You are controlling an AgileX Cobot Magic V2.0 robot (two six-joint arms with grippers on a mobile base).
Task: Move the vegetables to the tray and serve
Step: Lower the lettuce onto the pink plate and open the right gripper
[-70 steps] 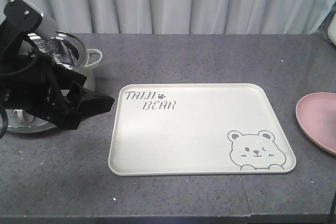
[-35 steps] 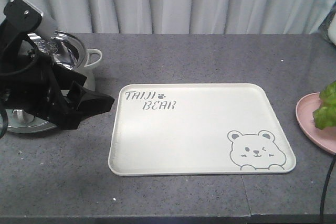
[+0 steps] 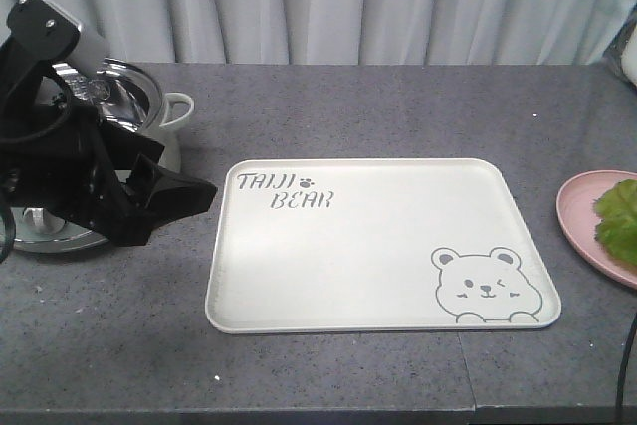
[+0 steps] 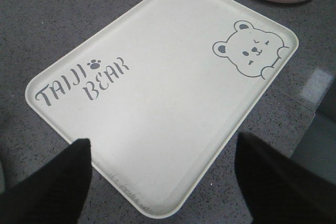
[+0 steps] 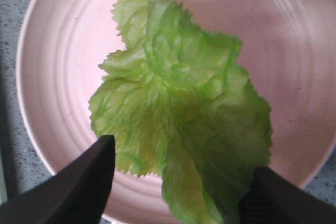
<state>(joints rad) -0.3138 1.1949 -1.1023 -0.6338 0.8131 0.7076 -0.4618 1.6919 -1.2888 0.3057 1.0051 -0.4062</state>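
Right claw (image 5: 181, 195) hangs released over a round pink plate (image 5: 63, 77), its two black fingertips (image 5: 79, 182) spread wide at the lower corners of the wrist view. Bright green, crinkled lettuce leaves (image 5: 178, 108) lie flat on the plate between them; whether the lower right tip touches a leaf edge I cannot tell. In the front view that plate sits at the right edge of the frame on the grey speckled worktop (image 3: 348, 106), cut off by the border and apart from the large cream-white rectangular plastic tray (image 3: 378, 266) in the middle, which bears grey "TAIJI BEAR" lettering and a winking bear. Left claw (image 4: 163, 182) is likewise released, its black fingers parted above the tray's near rim in its wrist view. At the left of the front frame the black left arm (image 3: 90, 186) stands before a white pot (image 3: 174, 116) with a shiny metal lid (image 3: 119, 87).
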